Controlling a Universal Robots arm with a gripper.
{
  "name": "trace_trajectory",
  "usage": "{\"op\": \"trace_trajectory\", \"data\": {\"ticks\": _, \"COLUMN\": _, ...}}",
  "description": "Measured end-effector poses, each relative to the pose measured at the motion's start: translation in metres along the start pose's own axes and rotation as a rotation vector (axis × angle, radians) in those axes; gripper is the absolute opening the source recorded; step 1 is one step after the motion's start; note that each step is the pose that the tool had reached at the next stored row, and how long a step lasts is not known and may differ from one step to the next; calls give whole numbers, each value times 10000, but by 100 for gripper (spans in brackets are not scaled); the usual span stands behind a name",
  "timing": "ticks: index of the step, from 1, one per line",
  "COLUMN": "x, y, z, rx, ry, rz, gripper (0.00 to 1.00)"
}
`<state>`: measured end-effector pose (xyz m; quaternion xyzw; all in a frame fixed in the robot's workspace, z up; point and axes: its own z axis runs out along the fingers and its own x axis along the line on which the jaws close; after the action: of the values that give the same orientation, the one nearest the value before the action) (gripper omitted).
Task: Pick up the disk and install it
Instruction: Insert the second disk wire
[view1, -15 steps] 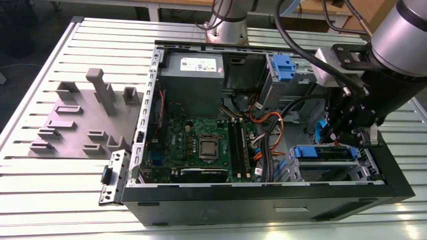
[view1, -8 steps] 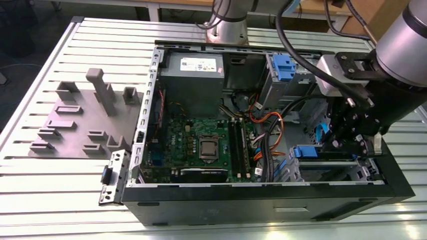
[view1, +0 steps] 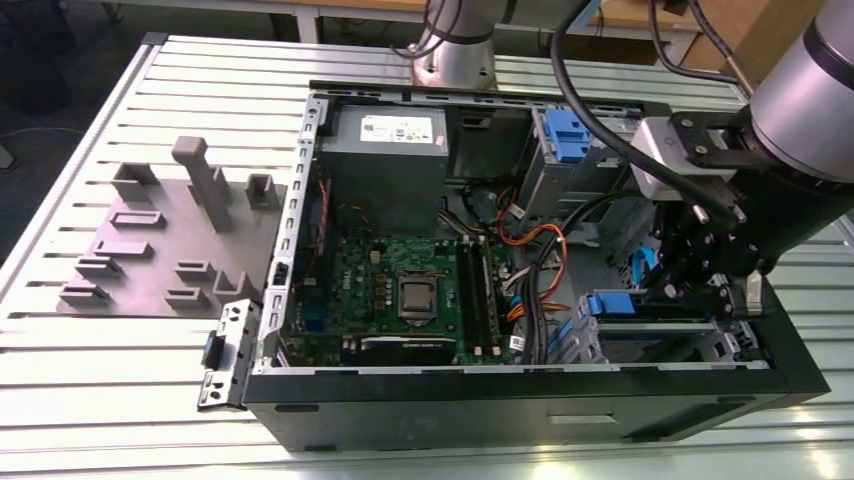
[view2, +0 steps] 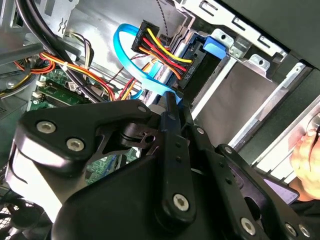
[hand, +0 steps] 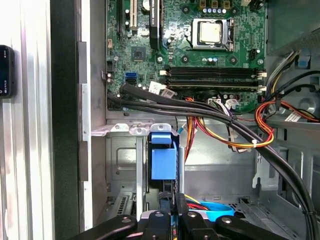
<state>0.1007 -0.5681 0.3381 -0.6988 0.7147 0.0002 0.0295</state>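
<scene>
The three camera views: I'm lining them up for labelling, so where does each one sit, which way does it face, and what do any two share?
Exterior view: off the arm, above the table, looking down into the open computer case; the arm and gripper reach into the drive bay.
First wrist view: on the arm, facing the motherboard past the blue drive carrier; the gripper's black links show.
Second wrist view: on the arm, behind the gripper, facing a cabled drive.
Shared: every view shows the motherboard.
</scene>
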Motion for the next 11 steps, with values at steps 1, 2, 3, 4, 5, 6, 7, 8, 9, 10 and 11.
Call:
{"op": "trace_trajectory", "data": {"ticks": 1, "x": 1, "y": 1, "z": 6, "rx": 11, "ry": -21, "rz": 1, "gripper": 16}}
{"op": "trace_trajectory", "data": {"ticks": 2, "x": 1, "y": 1, "z": 13, "rx": 19, "ry": -50, "rz": 0, "gripper": 16}}
{"op": "trace_trajectory", "data": {"ticks": 3, "x": 1, "y": 1, "z": 19, "rx": 26, "ry": -78, "rz": 0, "gripper": 16}}
{"op": "trace_trajectory", "data": {"ticks": 4, "x": 1, "y": 2, "z": 24, "rx": 32, "ry": -97, "rz": -1, "gripper": 16}}
{"op": "trace_trajectory", "data": {"ticks": 5, "x": 1, "y": 2, "z": 27, "rx": 36, "ry": -111, "rz": -1, "gripper": 16}}
{"op": "trace_trajectory", "data": {"ticks": 6, "x": 1, "y": 2, "z": 31, "rx": 42, "ry": -120, "rz": -2, "gripper": 16}}
{"op": "trace_trajectory", "data": {"ticks": 7, "x": 1, "y": 2, "z": 33, "rx": 45, "ry": -123, "rz": -2, "gripper": 16}}
{"op": "trace_trajectory", "data": {"ticks": 8, "x": 1, "y": 3, "z": 36, "rx": 47, "ry": -124, "rz": -2, "gripper": 16}}
{"op": "trace_trajectory", "data": {"ticks": 9, "x": 1, "y": 3, "z": 39, "rx": 48, "ry": -126, "rz": -2, "gripper": 16}}
{"op": "trace_trajectory", "data": {"ticks": 10, "x": 2, "y": 3, "z": 42, "rx": 48, "ry": -125, "rz": -2, "gripper": 16}}
{"op": "trace_trajectory", "data": {"ticks": 11, "x": 2, "y": 3, "z": 48, "rx": 49, "ry": -127, "rz": -2, "gripper": 16}}
